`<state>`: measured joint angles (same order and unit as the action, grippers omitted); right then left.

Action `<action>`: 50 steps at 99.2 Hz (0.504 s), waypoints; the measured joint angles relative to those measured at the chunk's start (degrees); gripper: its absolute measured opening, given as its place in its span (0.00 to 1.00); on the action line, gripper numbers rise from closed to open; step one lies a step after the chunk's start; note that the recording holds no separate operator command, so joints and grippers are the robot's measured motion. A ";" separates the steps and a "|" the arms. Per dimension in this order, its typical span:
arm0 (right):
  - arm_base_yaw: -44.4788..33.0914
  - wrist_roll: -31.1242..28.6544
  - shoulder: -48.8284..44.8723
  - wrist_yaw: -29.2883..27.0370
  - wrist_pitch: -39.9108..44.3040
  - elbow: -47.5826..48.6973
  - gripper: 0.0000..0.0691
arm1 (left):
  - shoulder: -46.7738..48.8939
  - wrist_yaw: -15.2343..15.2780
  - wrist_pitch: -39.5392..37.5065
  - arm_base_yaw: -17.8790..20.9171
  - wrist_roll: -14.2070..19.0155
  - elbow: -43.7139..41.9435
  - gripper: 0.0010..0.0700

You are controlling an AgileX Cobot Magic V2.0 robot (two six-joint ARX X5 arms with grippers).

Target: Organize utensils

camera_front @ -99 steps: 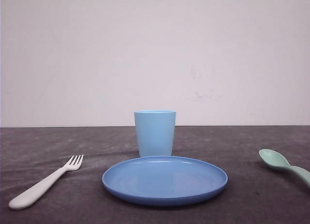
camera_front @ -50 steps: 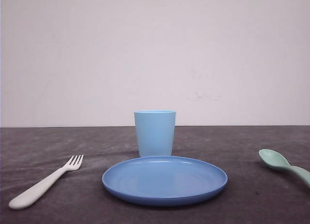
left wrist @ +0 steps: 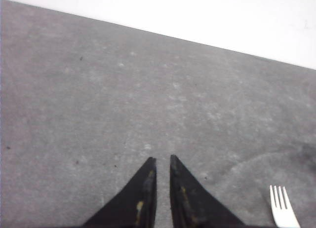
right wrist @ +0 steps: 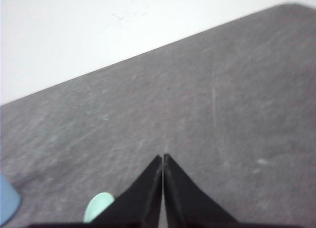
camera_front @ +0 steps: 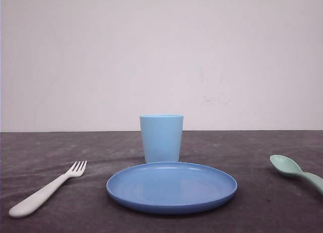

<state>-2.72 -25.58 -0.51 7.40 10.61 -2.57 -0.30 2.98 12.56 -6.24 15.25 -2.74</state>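
Fork: you are looking at a white plastic fork (camera_front: 47, 190) with short tines and a thick round handle. It is lying flat on the dark grey table (camera_front: 60, 147), left of the round blue plate (camera_front: 171, 186) and apart from it.
Fork's line: its long side is running slantwise. The tines are pointing away from you and a bit toward the plate. The handle is pointing back at your left arm, so I think that end is easy to grab.
Spoon: the pale mint-green plastic spoon (camera_front: 295, 172) is lying right of the plate. Its bowl is pointing away and inward; its handle is running off the right edge.
Cup: the light blue plastic cup (camera_front: 161, 138) is standing upright just behind the plate.
Why so: each tool is sitting on its own arm's side, it seems.
Left gripper (left wrist: 161, 161): it is hanging over bare table, pinched almost closed with a thin gap, holding nothing. The tines are peeking in beside it.
Right gripper (right wrist: 162, 158): it is pressed closed and holding nothing. The spoon's bowl is near it.
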 joint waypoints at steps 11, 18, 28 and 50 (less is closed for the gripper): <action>0.00 -0.98 -2.84 0.02 2.69 -6.10 0.00 | -1.66 -0.04 2.95 0.00 2.40 -3.67 0.02; 0.00 -0.59 -6.23 0.22 4.17 -11.54 0.01 | -4.13 -0.04 3.17 0.00 2.78 -8.26 0.02; 0.00 2.10 -13.20 1.64 7.50 -19.54 0.01 | -9.20 -0.02 4.52 0.00 2.78 -16.65 0.02; 2.25 11.87 -28.44 1.64 18.18 -35.06 0.01 | -27.10 -0.87 13.42 0.00 -0.26 -32.81 0.02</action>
<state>-0.47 -13.72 -28.95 9.04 28.80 -37.63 -27.40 2.11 25.98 -6.24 14.98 -35.55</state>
